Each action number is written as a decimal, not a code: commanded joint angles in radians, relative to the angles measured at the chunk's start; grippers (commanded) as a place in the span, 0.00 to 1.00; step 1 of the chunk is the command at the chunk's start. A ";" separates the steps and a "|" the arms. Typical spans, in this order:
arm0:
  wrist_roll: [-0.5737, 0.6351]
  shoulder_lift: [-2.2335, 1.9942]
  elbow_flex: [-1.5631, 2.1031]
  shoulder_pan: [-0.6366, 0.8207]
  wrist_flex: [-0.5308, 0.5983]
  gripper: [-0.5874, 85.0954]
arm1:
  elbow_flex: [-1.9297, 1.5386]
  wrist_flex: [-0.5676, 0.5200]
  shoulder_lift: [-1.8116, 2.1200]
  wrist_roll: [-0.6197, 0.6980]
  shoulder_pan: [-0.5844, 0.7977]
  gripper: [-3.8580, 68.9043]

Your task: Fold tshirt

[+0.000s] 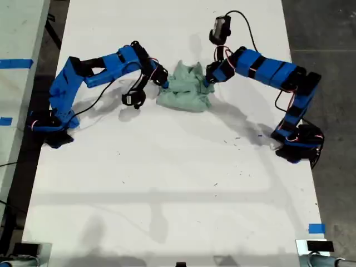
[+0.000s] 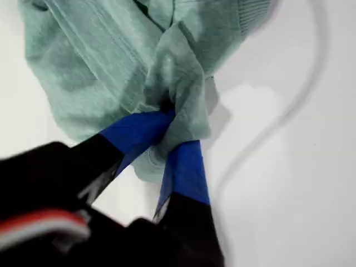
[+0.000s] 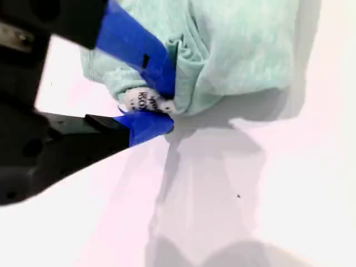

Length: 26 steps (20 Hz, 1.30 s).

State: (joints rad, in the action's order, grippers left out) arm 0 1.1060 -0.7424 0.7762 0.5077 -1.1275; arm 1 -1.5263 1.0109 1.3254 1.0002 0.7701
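exterior view: my first gripper (image 2: 169,130) and my second gripper (image 3: 158,105) both pinch the bunched tshirt (image 1: 186,89).

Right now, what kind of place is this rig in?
Probably a robotics lab or workshop. A white table carries two blue arms, blue tape marks its edge, the floor looks like bare concrete, and both grippers pinch a crumpled tshirt.

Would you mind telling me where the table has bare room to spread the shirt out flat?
The widest bare patch of the table is the near half in the exterior view, below both arms' bases. A narrower strip lies beyond the tshirt. It is crowded at the tshirt, where my first gripper and my second gripper pinch it.
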 commanded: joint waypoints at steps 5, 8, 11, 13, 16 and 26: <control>-0.051 -0.245 -0.044 0.077 -0.215 0.33 | 0.020 0.106 0.130 -0.040 0.040 0.51; -0.095 -0.437 0.002 0.005 -0.331 0.32 | -0.018 0.227 0.371 -0.071 -0.028 0.48; -0.149 -0.637 0.138 -0.089 -0.408 0.29 | -0.152 0.310 0.644 -0.146 -0.104 0.42; -0.189 -0.790 0.348 -0.160 -0.377 0.21 | -0.302 0.310 0.815 -0.229 -0.166 0.36; -0.318 -1.069 0.799 -0.250 -0.233 0.02 | -0.561 0.278 1.032 -0.393 -0.301 0.31; -0.856 -1.802 1.956 -0.492 0.179 0.01 | -1.384 0.232 1.959 -0.874 -0.611 0.09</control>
State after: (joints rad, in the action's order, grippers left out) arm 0 0.3145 -2.4114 2.6323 0.0399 -0.9725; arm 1 -2.8425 1.1919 3.1063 0.1779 0.1856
